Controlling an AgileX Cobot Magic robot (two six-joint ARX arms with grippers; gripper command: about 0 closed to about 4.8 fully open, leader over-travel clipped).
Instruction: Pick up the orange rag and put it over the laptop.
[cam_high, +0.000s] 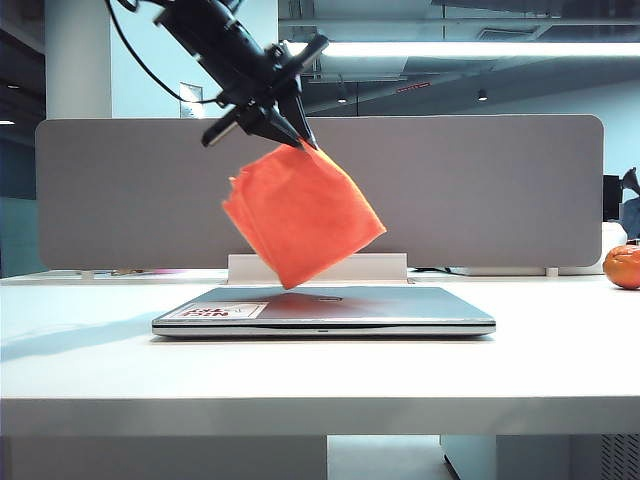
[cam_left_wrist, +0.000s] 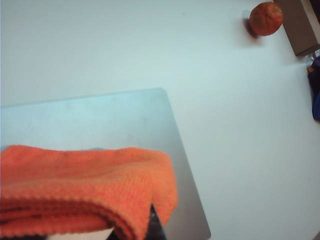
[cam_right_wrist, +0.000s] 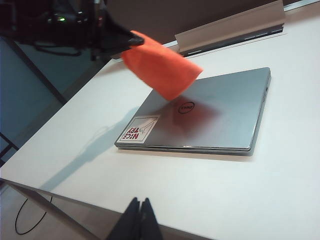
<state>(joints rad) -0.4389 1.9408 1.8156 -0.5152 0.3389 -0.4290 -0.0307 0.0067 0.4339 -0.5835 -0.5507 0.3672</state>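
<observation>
Left gripper (cam_high: 296, 135): high above the table, tilted well away from straight down, jaws pinched tight on one upper corner of the orange rag (cam_high: 302, 215).
Grip point: right at the fingertips — only a corner of the folded cloth is caught; the rest hangs free below.
Orange rag: dangling straight under the left gripper in a diamond shape, its lowest tip just above the lid, not touching so far as the exterior view shows.
How the rag handles: soft and light, judging by the fuzzy weave and limp layers in the left wrist view; it should swing and unfold readily, and it will not slip out of a firm pinch.
Where to hold: a corner or edge pinch through all the folded layers looks right, since it lets the cloth drape down flat.
Laptop (cam_high: 325, 312): closed, flat on the white table (cam_high: 320, 375), directly beneath the hanging rag; a red-and-white sticker (cam_right_wrist: 139, 129) sits on one lid corner.
Orange ball (cam_high: 623, 267): well away from the left gripper, at the table's far right.
Right gripper (cam_right_wrist: 139, 210): well apart from the rag — at the near table edge, fingers pressed together, holding nothing.
</observation>
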